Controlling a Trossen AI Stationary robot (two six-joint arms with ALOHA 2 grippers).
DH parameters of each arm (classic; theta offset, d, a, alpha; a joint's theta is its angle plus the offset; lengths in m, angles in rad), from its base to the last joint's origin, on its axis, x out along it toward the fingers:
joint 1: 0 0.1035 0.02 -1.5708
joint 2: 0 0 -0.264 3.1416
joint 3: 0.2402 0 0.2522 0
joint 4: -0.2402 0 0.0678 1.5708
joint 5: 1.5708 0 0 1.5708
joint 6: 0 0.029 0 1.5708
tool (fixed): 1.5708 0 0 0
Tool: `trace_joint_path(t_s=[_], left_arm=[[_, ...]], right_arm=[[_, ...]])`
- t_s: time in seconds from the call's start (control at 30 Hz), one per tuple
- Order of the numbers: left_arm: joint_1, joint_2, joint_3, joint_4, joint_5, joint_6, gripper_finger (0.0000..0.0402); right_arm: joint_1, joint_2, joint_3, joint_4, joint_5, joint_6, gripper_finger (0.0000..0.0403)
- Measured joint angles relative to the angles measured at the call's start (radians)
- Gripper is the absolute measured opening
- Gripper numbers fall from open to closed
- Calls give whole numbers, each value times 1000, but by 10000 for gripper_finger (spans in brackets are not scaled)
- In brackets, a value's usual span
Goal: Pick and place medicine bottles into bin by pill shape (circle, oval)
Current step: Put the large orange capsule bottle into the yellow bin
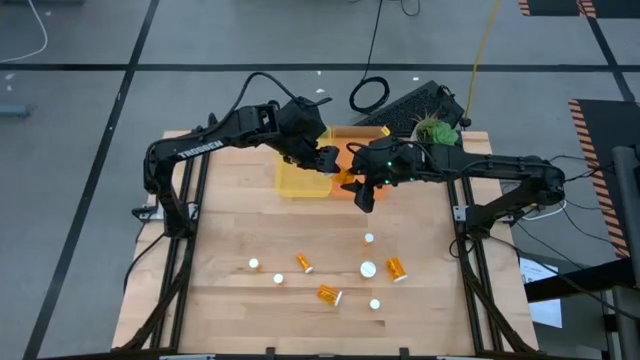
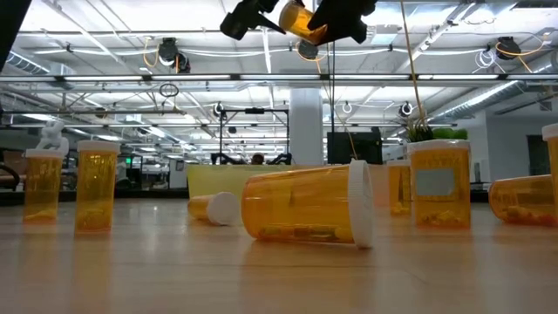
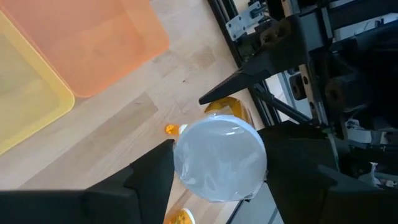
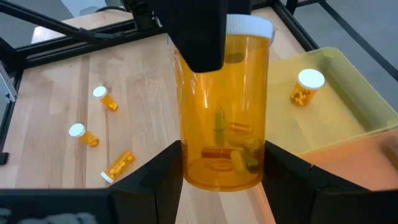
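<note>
Both grippers clamp one bottle (image 4: 224, 106) in mid-air at the upper centre of the high view, near the front edges of the two trays: the left gripper (image 3: 217, 163) pinches it at the white cap (image 3: 220, 160), the right gripper (image 4: 221, 165) squeezes the orange body near its base. The double hold looks like a handover or an inspection, since the right wrist view looks straight through the translucent wall at the pills (image 4: 231, 149) inside, which appear elongated, so this seems a bottle being judged for the oval bin. The yellow tray (image 1: 302, 183) sits at upper centre under the left arm, with the orange tray (image 1: 352, 160) just right of it; one capped bottle (image 4: 305, 88) already lies in the yellow tray. Below, in the lower middle of the high view, the other bottles (image 1: 330, 294) are scattered on the wooden table (image 1: 230, 220), some upright with only caps showing, some on their sides, well apart from the trays and not yet sorted. A potted plant (image 1: 436, 130) stands at the upper right corner of the table. The left arm carries the white word TROSSEN (image 1: 200, 147); a pale label (image 2: 437, 182) shows on one standing bottle in the low view, its text not readable.
</note>
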Motion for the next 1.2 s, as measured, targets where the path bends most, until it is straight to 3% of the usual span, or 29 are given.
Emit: trace_joint_path(t_s=[0.4, 0.9, 1.07, 1.2], left_arm=[[0, 0, 0, 8, 18, 14, 274], [1, 0, 0, 6, 19, 20, 204], [2, 0, 0, 4, 18, 40, 230], [5, 0, 0, 4, 18, 59, 224]], right_arm=[[0, 1, 0, 48, 1, -7, 182], [0, 1, 0, 45, -1, 1, 190], [0, 2, 0, 38, -5, 35, 236], [0, -8, 0, -33, -8, 89, 298]])
